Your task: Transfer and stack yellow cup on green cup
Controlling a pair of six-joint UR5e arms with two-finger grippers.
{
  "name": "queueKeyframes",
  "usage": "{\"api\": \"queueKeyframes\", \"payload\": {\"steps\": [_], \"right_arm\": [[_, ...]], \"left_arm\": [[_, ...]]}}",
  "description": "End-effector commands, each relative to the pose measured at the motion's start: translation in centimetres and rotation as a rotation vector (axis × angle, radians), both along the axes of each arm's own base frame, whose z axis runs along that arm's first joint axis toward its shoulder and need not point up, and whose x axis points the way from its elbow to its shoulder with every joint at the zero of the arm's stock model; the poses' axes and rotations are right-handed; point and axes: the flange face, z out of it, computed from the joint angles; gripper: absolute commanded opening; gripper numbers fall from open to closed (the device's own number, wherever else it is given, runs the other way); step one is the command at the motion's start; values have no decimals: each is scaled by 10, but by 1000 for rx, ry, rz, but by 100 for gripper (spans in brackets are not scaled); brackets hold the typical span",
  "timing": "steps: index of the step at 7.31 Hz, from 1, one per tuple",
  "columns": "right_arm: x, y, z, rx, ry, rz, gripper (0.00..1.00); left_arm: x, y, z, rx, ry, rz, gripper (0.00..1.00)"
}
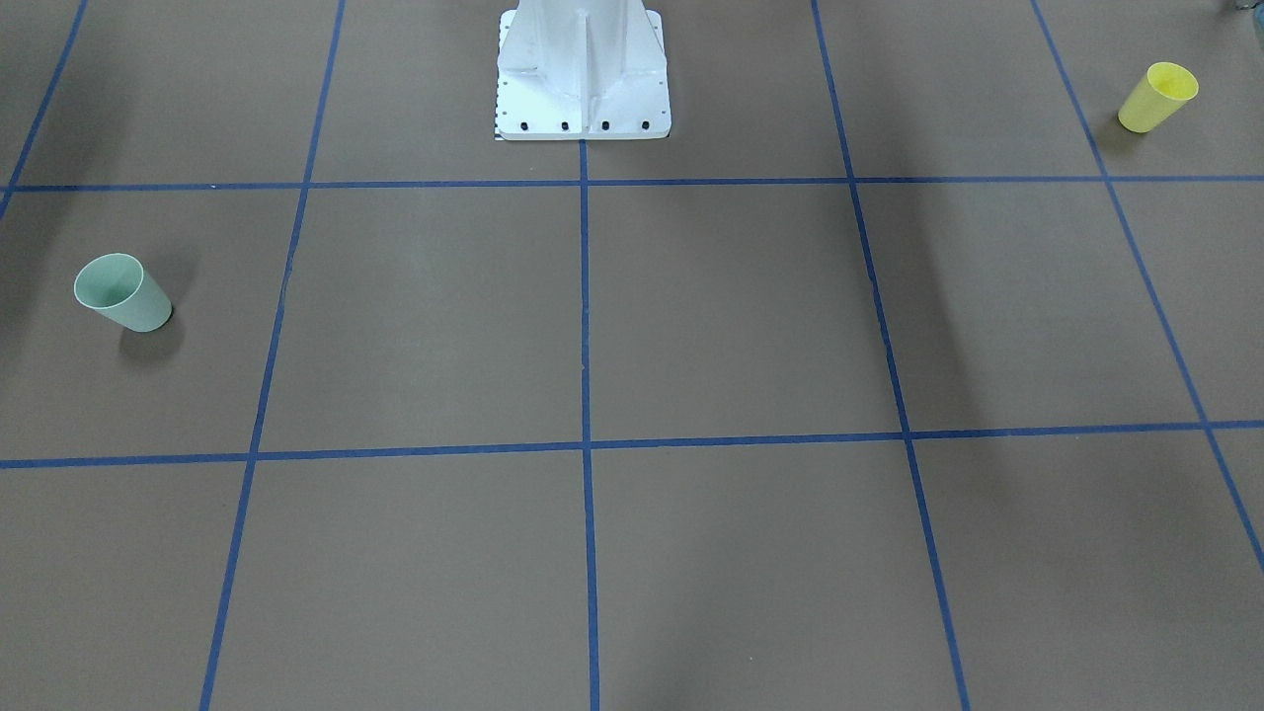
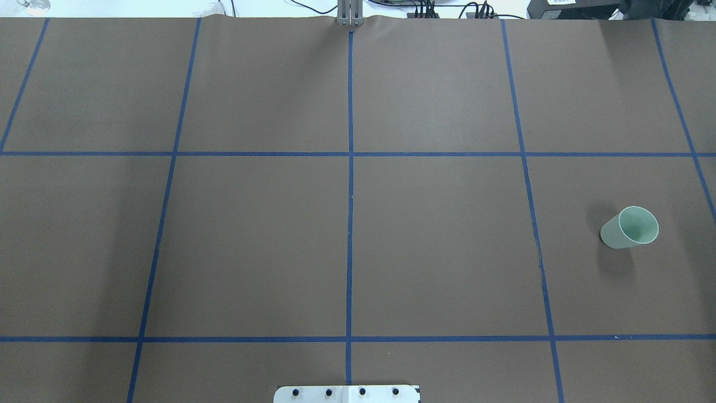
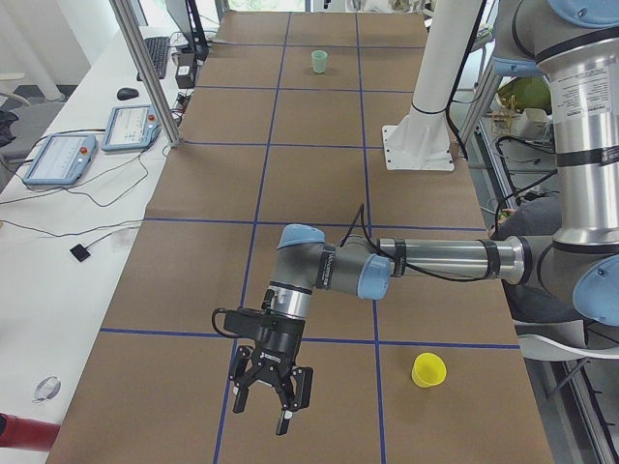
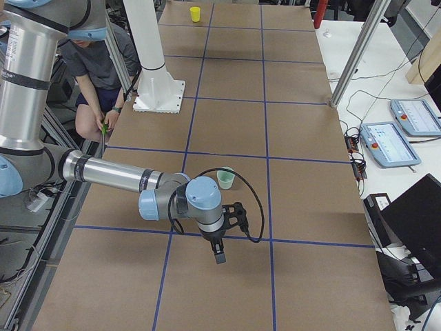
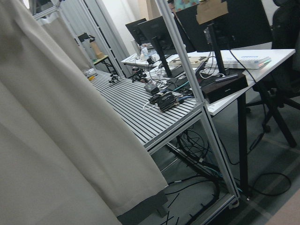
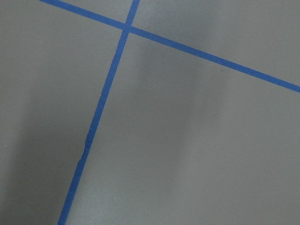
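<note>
The yellow cup (image 1: 1157, 97) stands upright near the table's end on my left side; it also shows in the exterior left view (image 3: 428, 370) and small in the exterior right view (image 4: 195, 14). It is outside the overhead view. The green cup (image 1: 123, 292) stands upright near the other end (image 2: 629, 228) (image 3: 319, 62) (image 4: 225, 178). My left gripper (image 3: 274, 396) hangs above the table, beside the yellow cup and apart from it. My right gripper (image 4: 219, 257) hangs above the table a little way from the green cup. Both show only in side views, and they are open.
The white robot pedestal (image 1: 583, 74) stands mid-table at the robot's edge. Blue tape lines (image 2: 350, 184) grid the brown table. Teach pendants (image 4: 386, 141) lie on a side table past a metal post (image 4: 358, 52). A person (image 4: 103, 62) sits behind the robot.
</note>
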Motion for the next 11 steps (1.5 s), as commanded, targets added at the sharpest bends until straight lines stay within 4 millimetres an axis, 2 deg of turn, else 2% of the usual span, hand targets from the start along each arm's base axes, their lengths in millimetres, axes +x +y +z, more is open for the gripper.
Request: {"api": "queueKeyframes", "payload": {"steps": [1,2,5,6,8,9,10,11], "right_arm": [[-2,6,2,-3,-21,-4,100],[-2,5,1,0,-21,-6,100],[-2,5,1,4,-23,-10,100],[-2,5,0,7,-23,-11,100],[-2,4,-1,12,-22,-13,100],[-2,4,-3,16,-27,-15,100],[-2,4,-3,16,-27,-15,100],[-3,3,-3,18,-27,-17,100]], "left_arm": [[28,9,15,-152,-101,-92,100],[34,17,8,-207,-123,-140,100],[63,47,22,-408,-181,-307,100],[84,53,21,-475,-190,-363,100],[141,75,21,-588,-232,-523,100],[165,78,16,-643,-240,-611,100],[183,83,10,-692,-248,-683,100],[199,91,12,-699,-284,-738,100]]}}
